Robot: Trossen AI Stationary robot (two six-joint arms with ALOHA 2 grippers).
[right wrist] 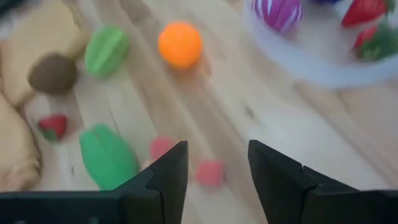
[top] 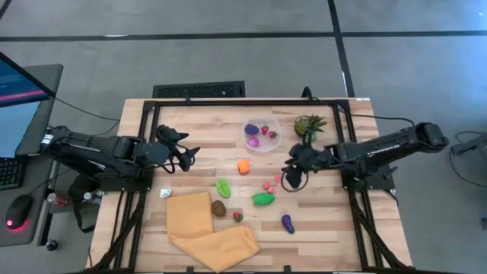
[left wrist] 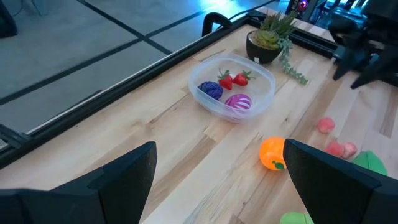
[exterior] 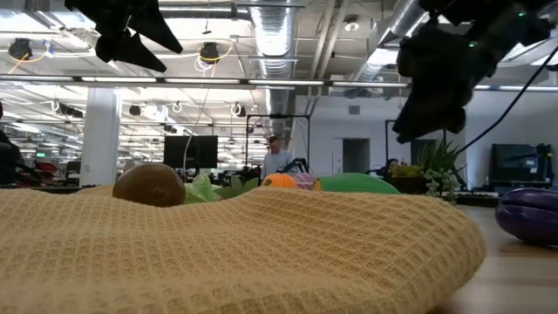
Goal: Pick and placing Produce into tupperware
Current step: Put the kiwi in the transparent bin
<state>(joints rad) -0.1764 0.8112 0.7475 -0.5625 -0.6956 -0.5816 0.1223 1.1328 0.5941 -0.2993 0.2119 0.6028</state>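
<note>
- Spanning most of the high view: wooden table (top: 198, 129) with a black frame.
- Yellow waffle cloth (top: 204, 227) lies folded at the near edge, left of centre.
- Left gripper (top: 185, 157) hovers over the table's left side, fingers spread wide, holding nothing.
- Right gripper (top: 292, 175) hangs right of centre, just beside the small pink pieces (top: 268, 186). Fingers (right wrist: 168, 177) stand narrow with a gap between them, nothing in the gap.
- Potted plant (top: 308, 125) sits at the far right, near the tupperware.
- Tupperware (top: 261, 136) sits at the far centre, holding a purple piece (left wrist: 211, 90), a magenta piece (left wrist: 238, 102) and two strawberries (left wrist: 233, 79).
- Loose produce on the table: orange piece (top: 243, 166), light green piece (top: 223, 187), green piece (top: 263, 199), brown kiwi (top: 218, 208) touching the cloth edge, small red piece (top: 237, 217), purple eggplant (top: 288, 223) nearest the front edge.
</note>
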